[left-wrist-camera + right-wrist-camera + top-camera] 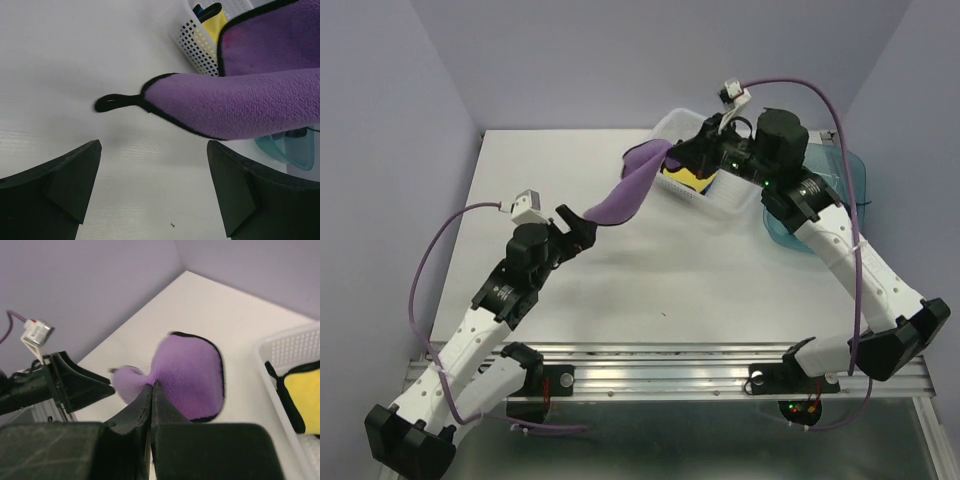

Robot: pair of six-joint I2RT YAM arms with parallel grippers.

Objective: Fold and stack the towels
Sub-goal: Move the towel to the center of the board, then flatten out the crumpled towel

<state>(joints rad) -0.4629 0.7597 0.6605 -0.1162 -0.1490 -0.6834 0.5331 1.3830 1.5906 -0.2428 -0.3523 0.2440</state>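
Observation:
My right gripper is shut on the purple towel and holds it in the air beside the basket; its pinch shows in the right wrist view, with the towel bunched at the tips. The towel's free end with its black loop hangs towards my left gripper, which is open and empty just below it. In the left wrist view the towel hangs ahead of the open left gripper. A yellow towel lies in the basket. A bit of blue shows beside it, and something dark shows in the teal bin, though whether it is the slate towel is not discernible.
The white slotted basket stands at the back centre, also seen from both wrists. A translucent teal bin sits to its right, behind the right arm. Purple walls close in the white table.

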